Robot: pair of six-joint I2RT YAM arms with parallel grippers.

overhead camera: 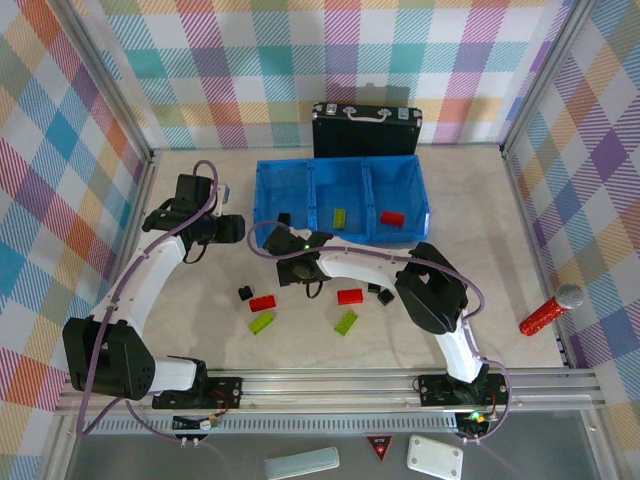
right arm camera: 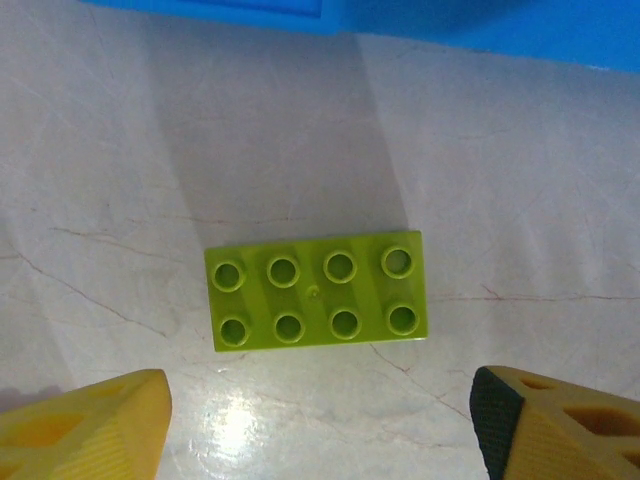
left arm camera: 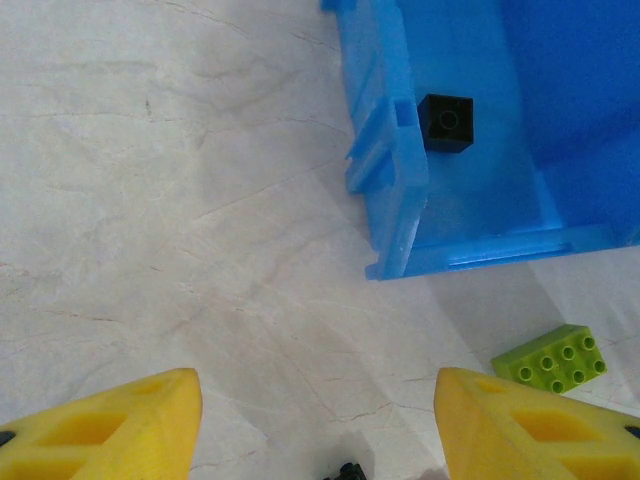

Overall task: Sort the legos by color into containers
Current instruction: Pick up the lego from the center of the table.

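The right gripper (right arm camera: 320,400) is hovering low over a green brick (right arm camera: 315,295) that is lying studs-up on the table (right arm camera: 120,150) just in front of the bin (right arm camera: 520,20). Its fingers are spreading wide past both short ends and touching nothing, apparently to straddle the brick along its length. That brick probably belongs in the bin's middle compartment, where another green (overhead camera: 341,215) is lying. The left gripper (left arm camera: 318,400) is hanging off the bin's near left corner with its fingers apart and empty, likely keeping clear. A black brick (left arm camera: 445,122) is sitting in the bin's left compartment.

Bricks (overhead camera: 350,296) lie on the table (overhead camera: 500,250) before the bin (overhead camera: 410,236).
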